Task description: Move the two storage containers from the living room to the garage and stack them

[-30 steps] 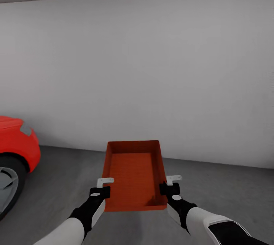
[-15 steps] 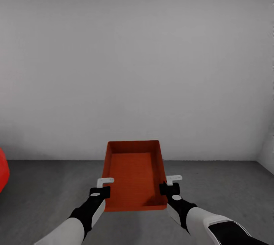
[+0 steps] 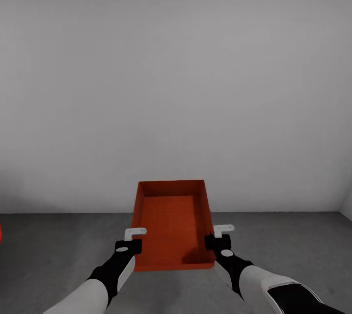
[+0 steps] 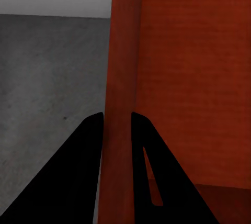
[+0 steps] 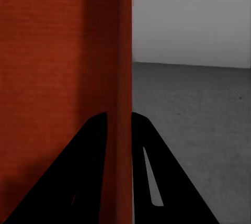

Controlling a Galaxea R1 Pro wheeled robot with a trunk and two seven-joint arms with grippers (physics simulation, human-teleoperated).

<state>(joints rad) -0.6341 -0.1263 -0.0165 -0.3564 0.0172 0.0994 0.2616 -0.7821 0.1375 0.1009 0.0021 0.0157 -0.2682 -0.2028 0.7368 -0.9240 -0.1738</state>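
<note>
**Thin walls, two pinches: carrying the container level**

I have one storage container (image 3: 172, 226) held out in front of me, above the grey concrete floor (image 3: 293, 240) of the garage, facing a plain white wall (image 3: 176, 84). The left gripper (image 3: 131, 239) is clenched on the box's left long wall and the right gripper (image 3: 220, 237) is clenched on the right long wall, both near the end closest to me. In the left wrist view the black fingers (image 4: 83, 171) straddle the red wall, one inside the box and one outside; the right wrist view shows the same on its side.

My read is that the box is light and rigid enough to hold its shape, since it sits level between two small pinches. The walls are thin and look smooth, so I judge slipping the main risk, especially as the far end overhangs well past my grip. These wall pinches seem the sensible hold; the flat bottom offers nothing to grab. I see a sliver of red (image 3: 0, 232) at the left edge and know from my earlier views that it is the red car.
</note>
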